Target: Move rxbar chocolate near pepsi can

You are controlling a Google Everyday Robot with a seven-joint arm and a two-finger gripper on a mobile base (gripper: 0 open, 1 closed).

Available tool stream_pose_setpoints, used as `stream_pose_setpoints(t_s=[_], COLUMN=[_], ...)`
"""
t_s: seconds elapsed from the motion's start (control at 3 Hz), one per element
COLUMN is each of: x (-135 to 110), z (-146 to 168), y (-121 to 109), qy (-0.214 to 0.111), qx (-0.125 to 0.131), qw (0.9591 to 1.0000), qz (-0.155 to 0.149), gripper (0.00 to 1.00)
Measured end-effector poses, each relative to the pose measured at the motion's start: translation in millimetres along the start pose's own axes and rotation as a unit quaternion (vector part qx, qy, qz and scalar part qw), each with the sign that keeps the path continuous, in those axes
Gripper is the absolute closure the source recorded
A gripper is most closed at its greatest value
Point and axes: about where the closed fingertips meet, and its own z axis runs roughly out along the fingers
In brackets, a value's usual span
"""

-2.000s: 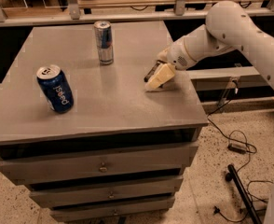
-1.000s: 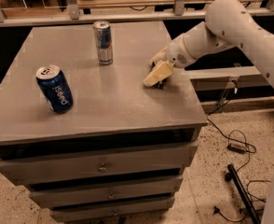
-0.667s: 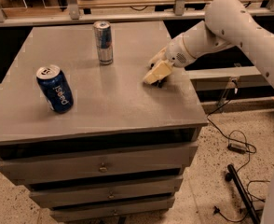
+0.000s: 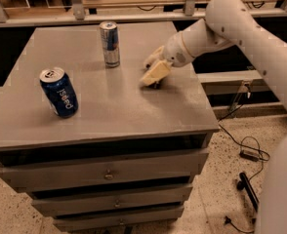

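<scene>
The pepsi can (image 4: pixel 59 92), dark blue with white lettering and a silver top, stands at the left front of the grey table (image 4: pixel 109 111). My gripper (image 4: pixel 153 75) is low over the table right of centre, its pale tip touching or almost touching the top. A small dark bit (image 4: pixel 156 85) shows under the tip; it may be the rxbar chocolate, but the bar is otherwise hidden by the gripper. The gripper is well to the right of the pepsi can.
A taller slim silver-and-blue can (image 4: pixel 110 44) stands at the back middle of the table, left of the gripper. The table has drawers below. Cables (image 4: pixel 246 147) lie on the floor to the right. A railing runs behind the table.
The gripper has shifted a little to the left along the table top, toward the middle. Both cans stand where they were.
</scene>
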Motion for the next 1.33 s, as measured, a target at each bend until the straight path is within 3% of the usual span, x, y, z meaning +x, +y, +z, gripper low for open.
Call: stream_pose_setpoints(t_s=[0.33,0.67,1.0,1.33], x=[-63.0,-96.5,-96.6,-95.6], z=[37.5,52.1,52.5,62.0], y=[16.8,32.1,32.2,54.4], qy=[-0.041,-0.055,-0.055,-0.080], qx=[-0.074,-0.110,-0.111,-0.143], qw=[0.9933,0.9848,0.9848,0.9781], qz=[-0.079,-0.122,-0.122,-0.128], gripper=[1.00,1.00,1.00,1.00])
